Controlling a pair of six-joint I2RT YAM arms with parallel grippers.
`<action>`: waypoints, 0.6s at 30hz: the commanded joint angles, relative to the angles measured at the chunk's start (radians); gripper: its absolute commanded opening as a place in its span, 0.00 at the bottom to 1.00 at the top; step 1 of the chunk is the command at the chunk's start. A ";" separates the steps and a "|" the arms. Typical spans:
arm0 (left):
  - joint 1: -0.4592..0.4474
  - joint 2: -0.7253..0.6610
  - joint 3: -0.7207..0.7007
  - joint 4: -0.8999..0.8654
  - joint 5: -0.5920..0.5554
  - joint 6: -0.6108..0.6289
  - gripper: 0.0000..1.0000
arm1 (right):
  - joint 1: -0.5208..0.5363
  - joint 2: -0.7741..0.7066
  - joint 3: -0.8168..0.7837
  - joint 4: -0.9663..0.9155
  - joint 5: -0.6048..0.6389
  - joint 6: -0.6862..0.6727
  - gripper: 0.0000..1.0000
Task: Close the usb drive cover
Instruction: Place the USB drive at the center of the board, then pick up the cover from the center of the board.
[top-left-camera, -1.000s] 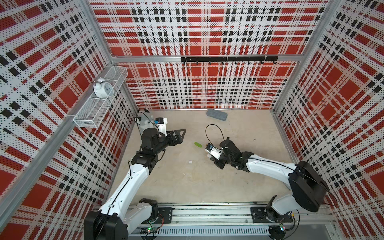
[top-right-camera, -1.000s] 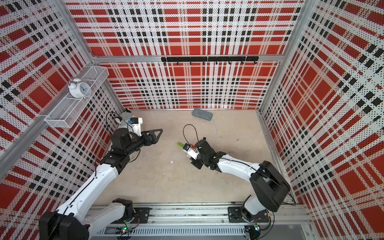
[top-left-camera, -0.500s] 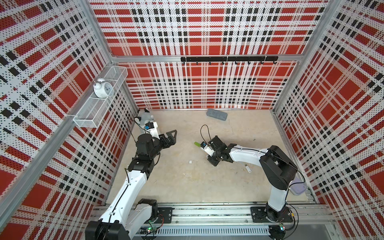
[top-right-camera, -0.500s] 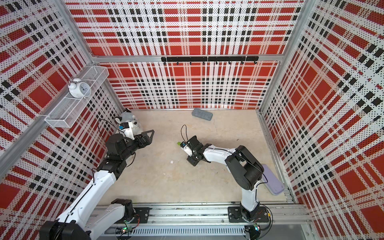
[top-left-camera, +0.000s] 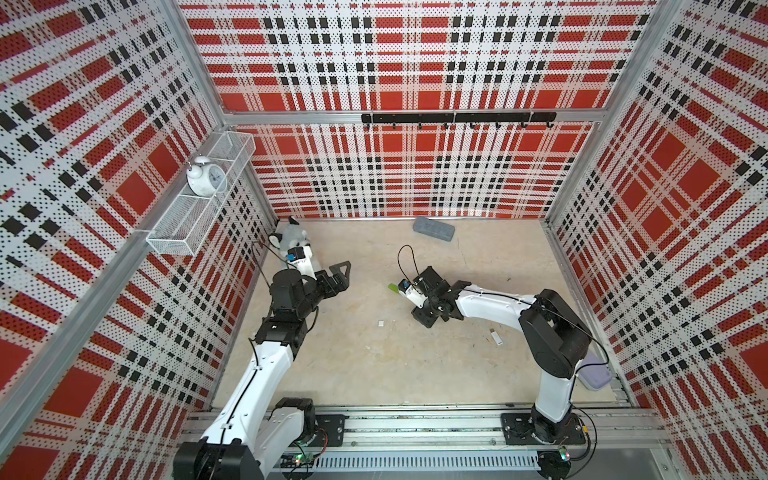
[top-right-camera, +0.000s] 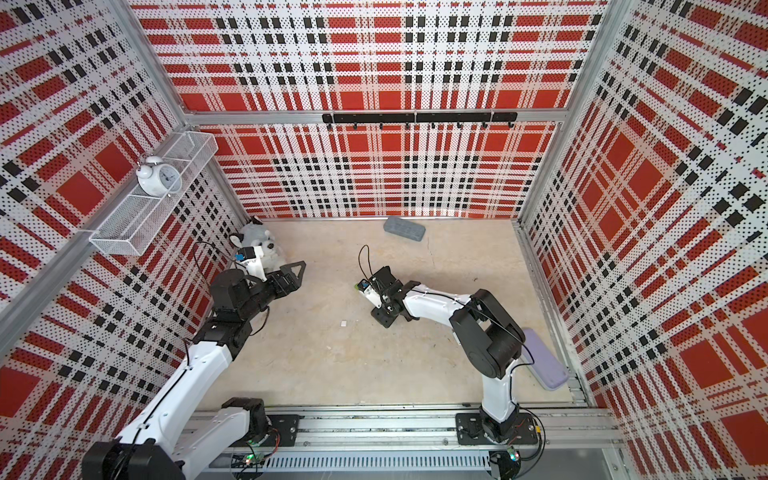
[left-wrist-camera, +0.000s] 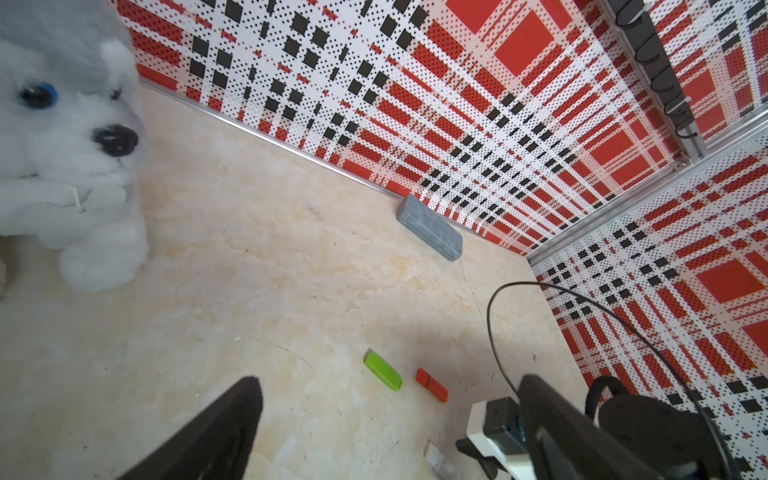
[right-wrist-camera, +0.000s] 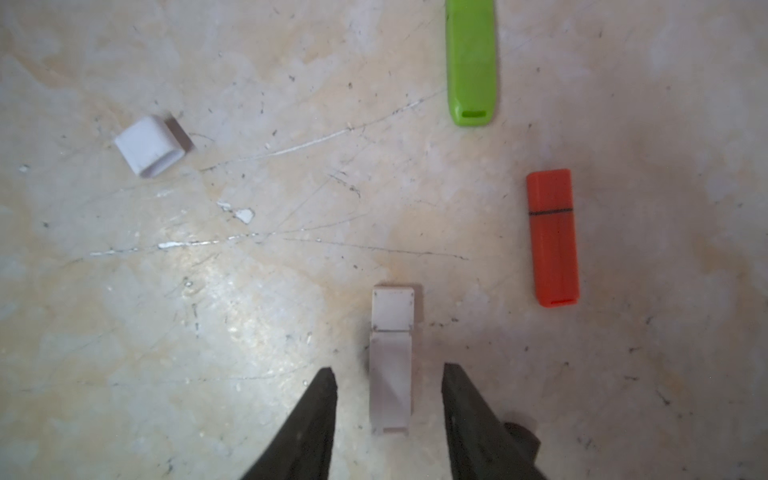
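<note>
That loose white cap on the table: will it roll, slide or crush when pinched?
Probably won't roll: the white cap is boxy and lies on a flat face. Likely light and apt to skid, being small smooth plastic on the glossy table. One end looks open and hollow, suggesting thin walls, so a hard pinch might flex it.

**Item 1:** white rectangular plastic USB drive (right-wrist-camera: 390, 382). It lies flat on the scuffed beige table (right-wrist-camera: 249, 332), about mid-table. It is uncovered: a paler square plug projects from one short end, in line with the body. The drive cannot be made out in the top views.

**Item 2:** small white rounded plastic cap (right-wrist-camera: 149, 145), detached. It lies flat on the table, well apart from the drive and turned at an angle to it. In both top views the cap (top-left-camera: 380, 323) shows as a white speck near the table's middle.
</note>
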 joint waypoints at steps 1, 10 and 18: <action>0.017 -0.028 -0.017 0.021 -0.005 0.004 0.98 | -0.004 -0.048 0.029 0.018 -0.069 -0.049 0.47; 0.075 -0.070 -0.078 0.050 -0.037 -0.038 0.98 | 0.008 -0.005 0.071 0.176 -0.257 -0.196 0.44; 0.125 -0.096 -0.107 0.068 0.005 -0.046 0.98 | 0.046 0.081 0.102 0.148 -0.327 -0.323 0.45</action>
